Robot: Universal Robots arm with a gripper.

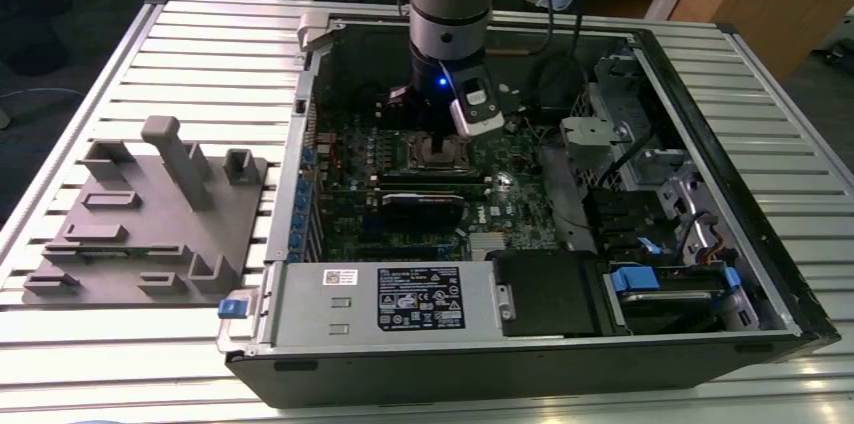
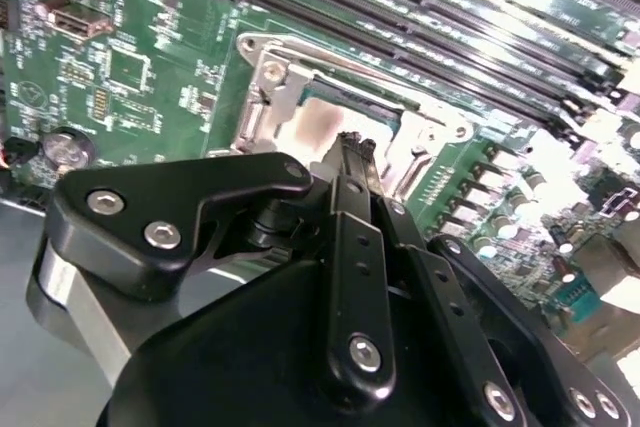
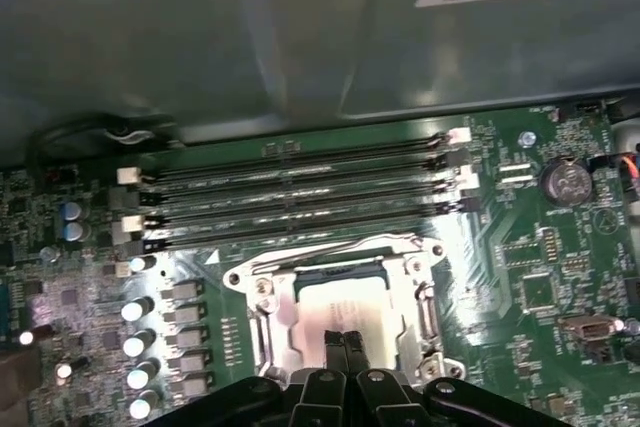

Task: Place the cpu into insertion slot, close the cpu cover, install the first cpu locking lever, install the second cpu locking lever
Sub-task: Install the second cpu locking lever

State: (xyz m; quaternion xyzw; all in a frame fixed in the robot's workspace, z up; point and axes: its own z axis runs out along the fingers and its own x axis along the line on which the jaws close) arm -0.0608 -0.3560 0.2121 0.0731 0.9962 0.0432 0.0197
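At centre frame in the first wrist view, the hand (image 3: 343,339), fingers pinched narrow, touches the cpu (image 3: 345,309) seated in the insertion slot (image 3: 262,292). Placement looks done; the cover step calls for reaching its frame.

1. Cpu (image 3: 345,305): smooth pale metal top with a dull sheen.
2. Cpu cover (image 3: 262,285), framing the cpu: bright bare metal, glossy.
3. Motherboard (image 3: 520,247) around the cpu: glossy green laminate.
4. Gripper (image 2: 350,152): matt black fingers, shiny screws.

The arm (image 1: 450,14) is silver-grey with a blue light, black jointed linkage and silver screw heads.
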